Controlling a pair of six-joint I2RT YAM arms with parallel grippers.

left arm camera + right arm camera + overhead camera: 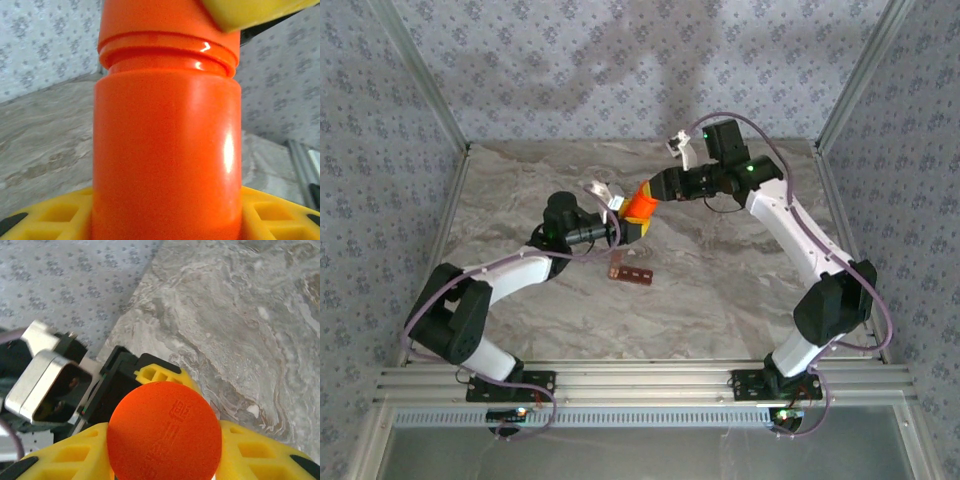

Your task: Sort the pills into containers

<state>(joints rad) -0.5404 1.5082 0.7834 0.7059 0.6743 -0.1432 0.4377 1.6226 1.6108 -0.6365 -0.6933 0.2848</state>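
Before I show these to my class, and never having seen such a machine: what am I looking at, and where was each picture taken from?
Two robot arms are bolted at the near edge of a marble-patterned table. The overhead picture looks down from above and behind them. The other two come from cameras on each arm's wrist. Between them, off the table, they hold an orange pill bottle: the left gripper clamps its body with yellow fingers, and the right gripper grips around its cap. On the table below lies a small red-brown strip of compartments, the pill container.
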